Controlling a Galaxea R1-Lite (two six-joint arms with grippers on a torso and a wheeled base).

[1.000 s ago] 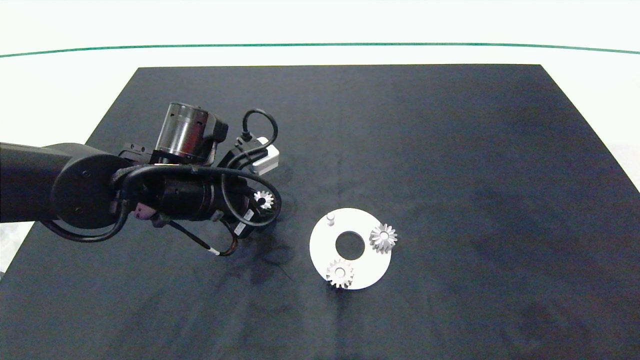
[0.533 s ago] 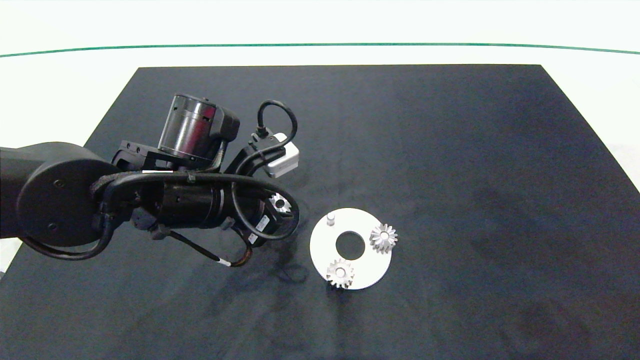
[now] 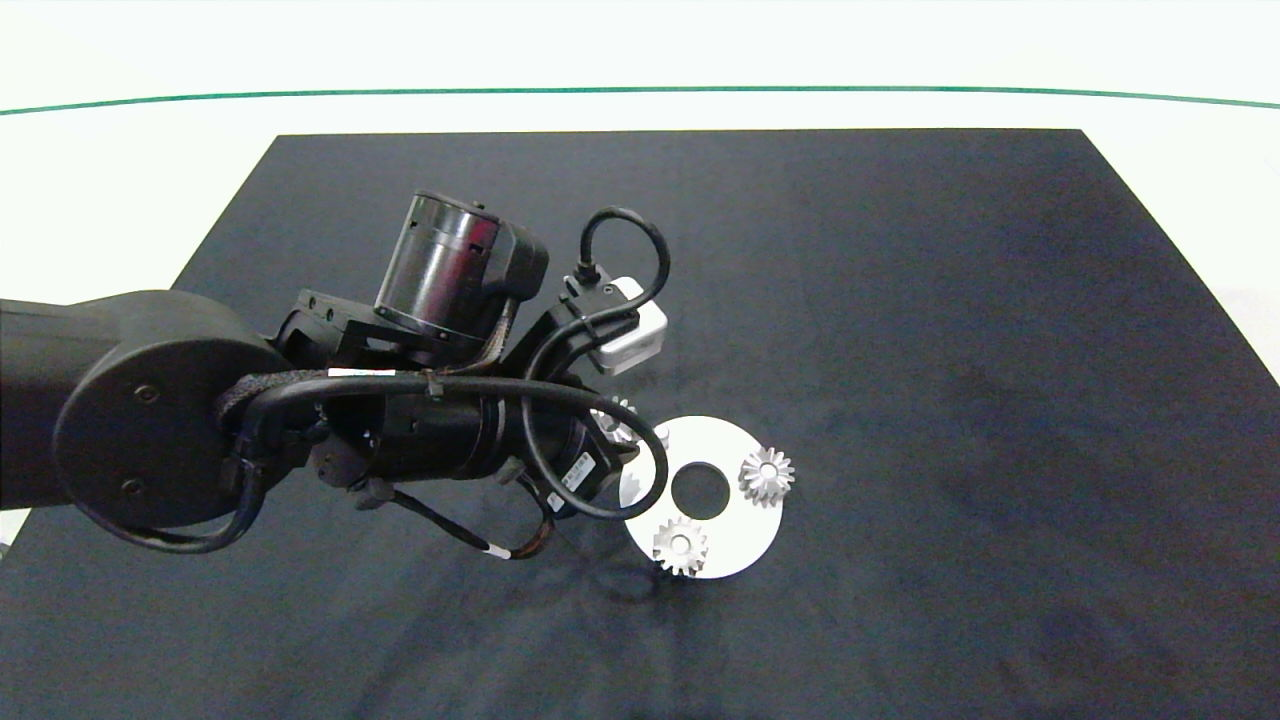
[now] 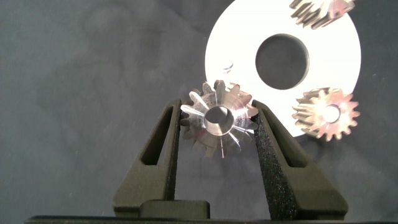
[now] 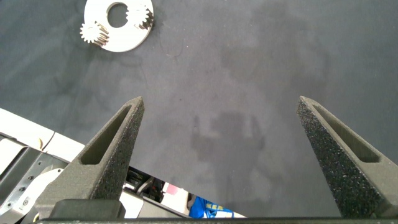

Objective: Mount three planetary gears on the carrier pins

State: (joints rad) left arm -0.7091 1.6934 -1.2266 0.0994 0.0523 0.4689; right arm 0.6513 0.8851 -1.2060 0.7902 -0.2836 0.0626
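Head view: my left gripper (image 4: 217, 121) clenching third gear (image 4: 217, 119), hovering at white disc (image 3: 740, 545) left edge; right gripper (image 5: 221, 112) gaping, idle.

Two silver planetary gears (image 3: 767, 476) (image 3: 680, 546) sit on the white disc (image 3: 735, 540), while the third gear (image 4: 217, 118) hangs gripped just beside the bare carrier pin (image 4: 228, 65).

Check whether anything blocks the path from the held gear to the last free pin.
Nothing visible does. The left gripper holds the third gear close to the free pin on the white disc. The two mounted gears sit on the disc's other side.
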